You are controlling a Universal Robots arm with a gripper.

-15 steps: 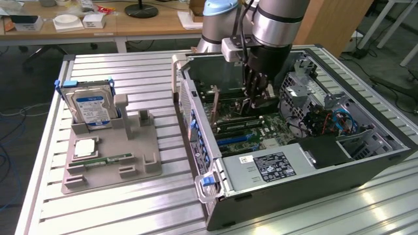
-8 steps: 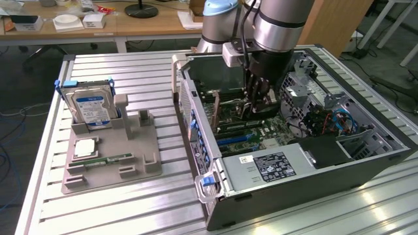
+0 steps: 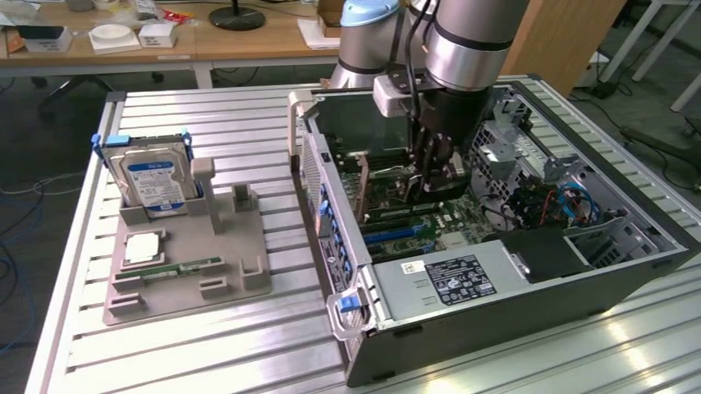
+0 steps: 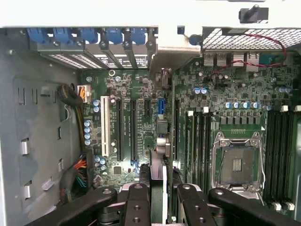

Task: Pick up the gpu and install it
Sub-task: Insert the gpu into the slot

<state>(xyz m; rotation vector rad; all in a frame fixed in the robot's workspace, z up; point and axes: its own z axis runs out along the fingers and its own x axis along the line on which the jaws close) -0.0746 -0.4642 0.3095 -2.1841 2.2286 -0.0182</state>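
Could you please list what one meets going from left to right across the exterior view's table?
Hard drive → grey parts holder → open computer case, where the gripper holds the gpu over the motherboard.

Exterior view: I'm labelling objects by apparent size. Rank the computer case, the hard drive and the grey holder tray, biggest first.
1. Computer case
2. Grey holder tray
3. Hard drive

The gaps are plain.

A silver hard drive with a blue-white label stands upright in a grey holder tray at 9 o'clock on the slatted desk. A narrow green memory stick lies flat on that tray. At 6 o'clock, a power supply carries a black label.
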